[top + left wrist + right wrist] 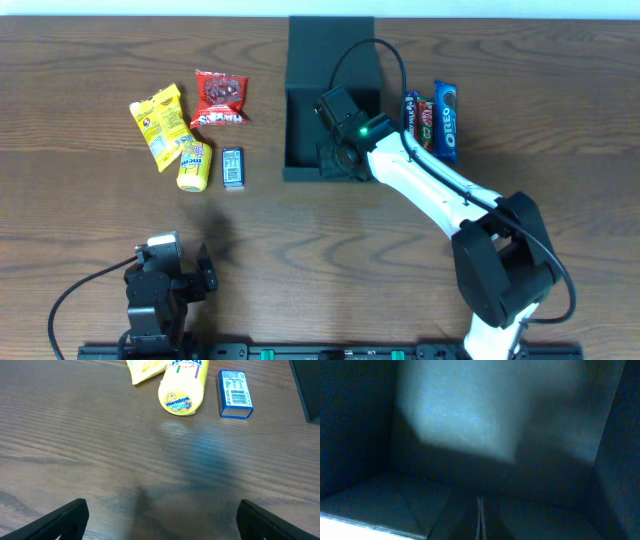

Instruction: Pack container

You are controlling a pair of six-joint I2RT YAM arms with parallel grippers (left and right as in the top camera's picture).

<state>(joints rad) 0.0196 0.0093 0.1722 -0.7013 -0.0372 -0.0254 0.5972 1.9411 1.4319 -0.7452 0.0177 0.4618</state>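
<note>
Pressed-together right pincer (479, 510) deep inside green box (330, 50); spread left pincer (162, 517) idle above counter (75, 460). Lift straight up, without scraping, before fetching nearest snacks (446, 120).

Overhead looks down; right wrist close inside container (460, 425)

Wooden tabletop (90, 60); at left, a yellow packet (157, 124), red packet (220, 98), Mentos tube (194, 165), small blue box (232, 168); at right, an Oreo pack (446, 120) beside a darker pack (420, 122).
</note>
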